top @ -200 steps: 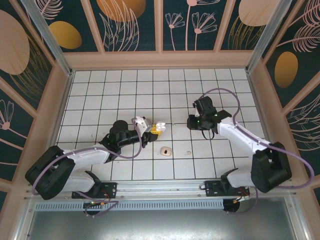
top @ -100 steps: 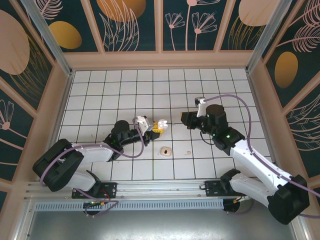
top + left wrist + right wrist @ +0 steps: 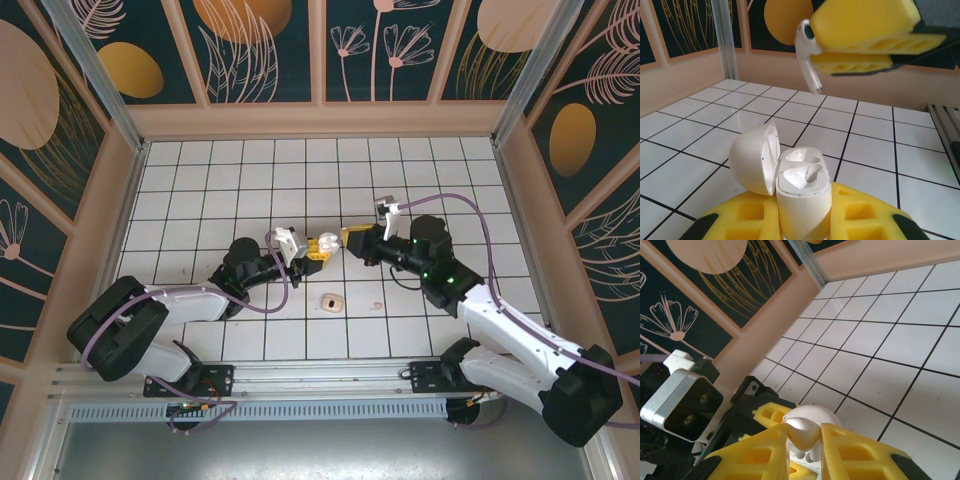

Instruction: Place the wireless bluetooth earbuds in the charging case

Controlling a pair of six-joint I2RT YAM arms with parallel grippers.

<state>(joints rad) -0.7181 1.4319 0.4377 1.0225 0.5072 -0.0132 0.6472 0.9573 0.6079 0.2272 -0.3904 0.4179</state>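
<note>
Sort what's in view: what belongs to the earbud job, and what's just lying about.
Job in hand:
- charging case, lid open, held in the left gripper
- earbud, pinched in the right gripper

Lying about:
- small beige oval object on the table

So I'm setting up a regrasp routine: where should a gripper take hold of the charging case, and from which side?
Its lower body, coming level from the side and pinching below the rim, as the left gripper does. The charging case stands upright with its lid hinged open sideways; this leaves the top free for the earbud in the right gripper.
</note>
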